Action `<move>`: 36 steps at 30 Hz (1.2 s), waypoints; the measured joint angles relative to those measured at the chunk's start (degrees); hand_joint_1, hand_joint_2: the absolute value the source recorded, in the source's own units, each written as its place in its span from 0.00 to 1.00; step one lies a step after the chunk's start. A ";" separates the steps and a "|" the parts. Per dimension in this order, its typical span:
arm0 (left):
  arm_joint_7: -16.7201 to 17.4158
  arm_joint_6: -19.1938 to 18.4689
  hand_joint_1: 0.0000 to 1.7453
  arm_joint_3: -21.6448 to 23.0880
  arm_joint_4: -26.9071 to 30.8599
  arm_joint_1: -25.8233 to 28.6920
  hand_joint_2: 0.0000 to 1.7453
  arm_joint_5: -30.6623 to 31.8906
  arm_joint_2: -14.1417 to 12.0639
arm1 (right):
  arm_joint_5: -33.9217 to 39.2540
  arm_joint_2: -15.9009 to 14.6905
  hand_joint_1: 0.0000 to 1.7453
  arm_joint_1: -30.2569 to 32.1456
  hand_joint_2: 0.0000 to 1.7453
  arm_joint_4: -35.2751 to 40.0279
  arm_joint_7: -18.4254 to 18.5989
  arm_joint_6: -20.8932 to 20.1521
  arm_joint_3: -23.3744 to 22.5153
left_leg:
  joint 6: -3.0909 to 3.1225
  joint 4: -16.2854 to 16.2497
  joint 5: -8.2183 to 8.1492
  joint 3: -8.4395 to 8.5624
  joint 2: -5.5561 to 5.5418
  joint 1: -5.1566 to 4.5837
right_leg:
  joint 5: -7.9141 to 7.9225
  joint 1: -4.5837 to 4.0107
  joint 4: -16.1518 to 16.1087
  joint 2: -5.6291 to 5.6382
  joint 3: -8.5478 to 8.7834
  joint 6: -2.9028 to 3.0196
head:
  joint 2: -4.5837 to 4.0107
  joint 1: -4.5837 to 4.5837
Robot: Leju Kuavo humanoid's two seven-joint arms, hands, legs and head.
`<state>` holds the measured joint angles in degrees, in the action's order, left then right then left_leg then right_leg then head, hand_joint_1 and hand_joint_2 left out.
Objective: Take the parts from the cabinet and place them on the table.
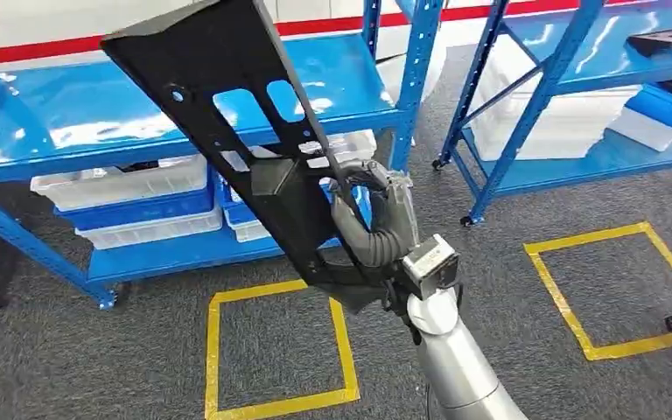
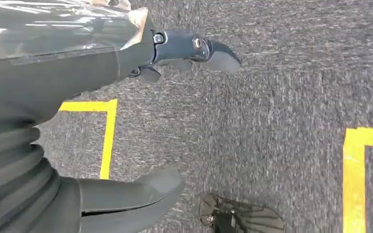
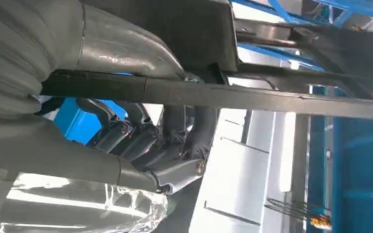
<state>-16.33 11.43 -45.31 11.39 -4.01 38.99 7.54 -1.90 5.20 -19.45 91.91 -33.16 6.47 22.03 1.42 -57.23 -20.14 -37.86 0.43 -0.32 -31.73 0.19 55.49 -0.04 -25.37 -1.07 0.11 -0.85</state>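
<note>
My right hand grips a long black flat part with cut-out slots, holding it near its lower end. The part slants up and to the left, in front of the blue cabinet shelf. In the right wrist view the thumb and dark fingers of that hand wrap a black bar of the part. My left hand hangs over the grey carpet with thumb and fingers apart and nothing in it. More black parts lie on the right-hand cabinet's shelf.
White and blue bins sit on the lower shelf of the left cabinet. Yellow tape squares mark the grey carpet before each cabinet. A second blue cabinet stands at the right with white trays below.
</note>
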 joint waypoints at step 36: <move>-0.70 -0.46 0.00 0.00 -0.02 0.40 1.00 1.01 -0.31 | -4.37 -0.90 1.00 1.67 1.00 0.52 -1.42 -1.55 1.07 | -0.99 -3.63 -5.05 -0.31 -2.34 0.26 | 3.46 1.40 1.71 0.42 -4.31 0.92 | 0.00 0.50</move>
<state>-17.03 10.97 -45.31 11.37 -3.61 40.00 7.23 -6.27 4.30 -17.78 92.43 -34.58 4.92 23.10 0.43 -60.87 -25.19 -38.17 -1.91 -0.06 -28.27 1.60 57.20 0.39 -29.68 -0.14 0.11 -0.35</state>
